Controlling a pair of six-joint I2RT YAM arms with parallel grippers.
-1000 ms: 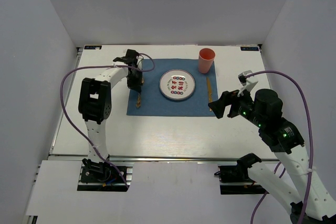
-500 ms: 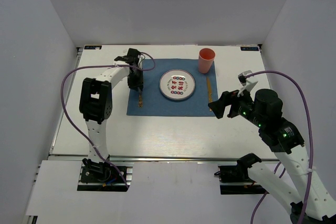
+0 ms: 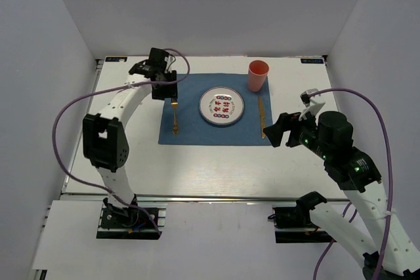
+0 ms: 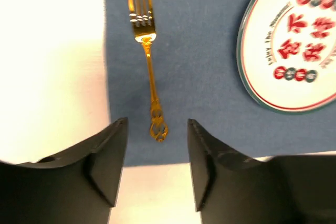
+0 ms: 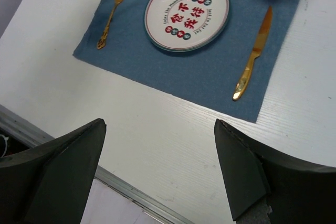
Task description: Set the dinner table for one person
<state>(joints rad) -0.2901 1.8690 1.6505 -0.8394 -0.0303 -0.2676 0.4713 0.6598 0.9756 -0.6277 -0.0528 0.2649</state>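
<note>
The white dinner table carries a blue cloth. On the cloth lie a patterned white plate, a gold fork to its left and a gold knife to its right. A pink cup stands at the cloth's far right corner. My left gripper hovers open over the cloth's far left corner. In the left wrist view the fork lies flat and free on the cloth, its handle end between my gripper's spread fingers. My right gripper hangs wide open and empty over bare table near the knife.
A metal rail runs along the table's near edge, with both arm bases just below it. White walls close in the table on the left, the right and the far side. The purple cables loop above each arm.
My left gripper has opened and let go of the fork, then pulled back toward the far left. The fork now lies alone on the cloth. The right arm has not moved.
</note>
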